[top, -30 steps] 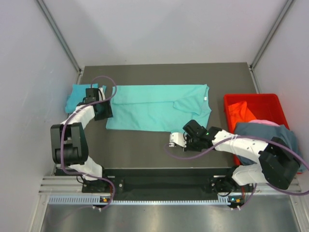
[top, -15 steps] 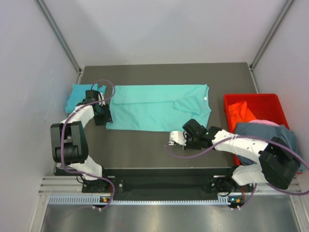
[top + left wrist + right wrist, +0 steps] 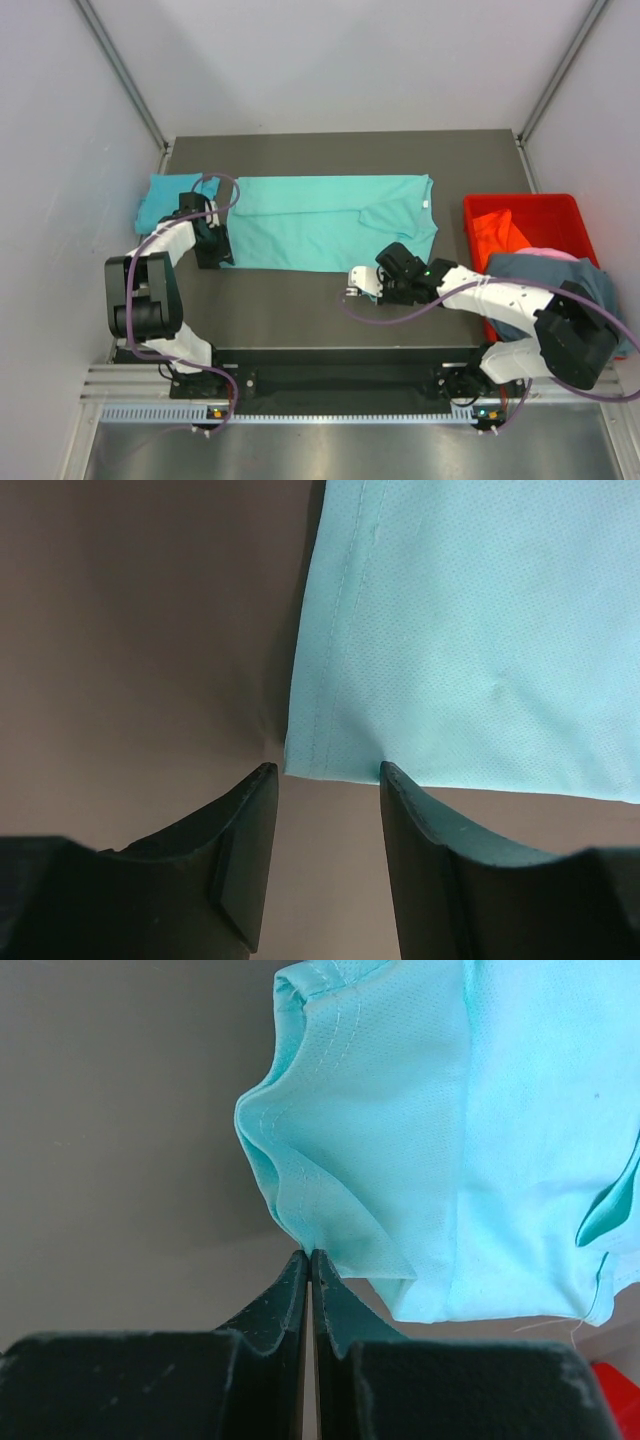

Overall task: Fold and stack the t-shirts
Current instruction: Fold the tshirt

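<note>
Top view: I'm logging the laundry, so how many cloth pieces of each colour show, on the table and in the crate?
Mint-teal shirt: 1
Cyan-blue shirt: 1
Orange cloth: 1
Pink cloth: 1
Grey-blue cloth: 1
Total: 5

The mint-teal t-shirt [image 3: 330, 225] lies flat across the middle of the tabletop [image 3: 300, 310], folded into a wide band, one sleeve turned over near its right end. Its near right corner is puckered. The cyan-blue t-shirt [image 3: 162, 200] lies folded flat at its left end. The slate grey-blue t-shirt [image 3: 560, 270] hangs over the red crate [image 3: 530, 205].
</note>
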Robot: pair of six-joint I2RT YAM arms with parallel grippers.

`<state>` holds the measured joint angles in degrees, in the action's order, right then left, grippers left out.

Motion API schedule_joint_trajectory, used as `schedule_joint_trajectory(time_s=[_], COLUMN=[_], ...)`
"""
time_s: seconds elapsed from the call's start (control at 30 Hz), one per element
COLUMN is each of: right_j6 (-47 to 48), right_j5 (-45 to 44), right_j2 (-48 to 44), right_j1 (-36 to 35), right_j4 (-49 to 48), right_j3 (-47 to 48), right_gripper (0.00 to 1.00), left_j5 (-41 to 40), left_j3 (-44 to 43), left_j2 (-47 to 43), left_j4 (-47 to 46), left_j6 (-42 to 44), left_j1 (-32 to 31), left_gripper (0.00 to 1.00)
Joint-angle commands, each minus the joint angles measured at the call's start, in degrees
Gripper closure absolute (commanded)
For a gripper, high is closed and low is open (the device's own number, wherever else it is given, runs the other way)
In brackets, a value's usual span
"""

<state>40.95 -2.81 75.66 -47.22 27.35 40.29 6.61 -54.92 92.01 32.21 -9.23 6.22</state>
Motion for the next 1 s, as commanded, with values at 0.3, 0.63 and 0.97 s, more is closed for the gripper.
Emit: schedule_joint_trajectory(time_s=[0.3, 0.63, 0.97], right_j6=[-0.2, -0.8, -2.2], right_j5=[-0.1, -2.8, -5.4], right_j2=[0.9, -1.6, -10.1], right_j1=[-0.5, 1.3, 10.6], right_j4=[-2.1, -3.1, -2.7], right_j3=[2.2, 2.7, 7.7], right_gripper=[1.00, 1.00, 1.00], left_j5=[0.0, 3.2, 6.6], left_j3=[0.1, -0.1, -3.5], left_j2=[1.5, -4.8, -11.6], left_j4=[-0.3, 0.4, 1.8], left_j6=[0.6, 1.5, 3.5], left_j1=[0.4, 0.5, 0.2], left_gripper=[0.62, 1.00, 1.00])
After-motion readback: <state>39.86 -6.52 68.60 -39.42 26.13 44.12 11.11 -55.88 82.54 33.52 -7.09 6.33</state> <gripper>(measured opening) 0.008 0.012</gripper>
